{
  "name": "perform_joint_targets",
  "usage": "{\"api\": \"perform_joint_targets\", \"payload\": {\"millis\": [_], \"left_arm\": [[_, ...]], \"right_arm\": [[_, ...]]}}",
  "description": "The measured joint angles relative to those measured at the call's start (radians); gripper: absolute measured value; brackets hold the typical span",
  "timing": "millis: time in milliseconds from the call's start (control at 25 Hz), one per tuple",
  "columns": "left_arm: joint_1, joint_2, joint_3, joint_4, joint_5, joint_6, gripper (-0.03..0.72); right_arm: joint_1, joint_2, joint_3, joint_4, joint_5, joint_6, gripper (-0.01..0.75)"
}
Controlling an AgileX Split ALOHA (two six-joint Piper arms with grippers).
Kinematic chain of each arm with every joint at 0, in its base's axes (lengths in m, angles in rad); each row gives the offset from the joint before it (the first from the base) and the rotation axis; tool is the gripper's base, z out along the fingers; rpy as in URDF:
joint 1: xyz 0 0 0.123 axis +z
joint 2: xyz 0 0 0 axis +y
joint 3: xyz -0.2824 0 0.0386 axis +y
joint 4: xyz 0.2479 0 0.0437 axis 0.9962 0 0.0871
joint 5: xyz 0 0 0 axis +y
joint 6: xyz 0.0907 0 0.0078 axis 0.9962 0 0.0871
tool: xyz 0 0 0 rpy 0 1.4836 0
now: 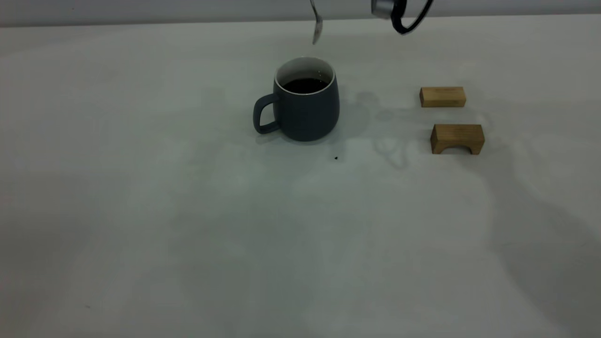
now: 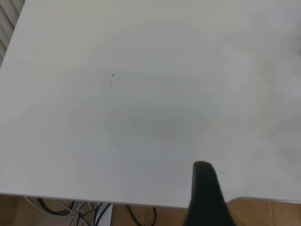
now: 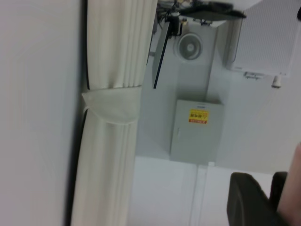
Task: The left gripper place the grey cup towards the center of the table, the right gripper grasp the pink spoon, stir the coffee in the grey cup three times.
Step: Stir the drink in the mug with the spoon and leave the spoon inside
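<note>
My left claw hangs over bare bench near its edge; it is wide open. The cup of coffee stands mid-bench, open room around. The spoon hangs above its rim, gripped by my right claw. Two wooden blocks sit rightward.
</note>
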Motion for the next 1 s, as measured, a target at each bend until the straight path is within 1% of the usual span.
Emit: {"api": "perform_joint_targets", "payload": {"millis": [160,480,1000], "left_arm": [[0.000,0.000,0.000,0.000,0.000,0.000,0.567],[0.000,0.000,0.000,0.000,0.000,0.000,0.567],[0.000,0.000,0.000,0.000,0.001,0.000,0.567]], "right_arm": [[0.001,0.049,-0.042,0.001,0.002,0.044,0.112],[0.003,0.178,-0.175,-0.001,0.002,0.056,0.112],[0.008,0.263,-0.187,-0.020,0.000,0.102,0.112]]}}
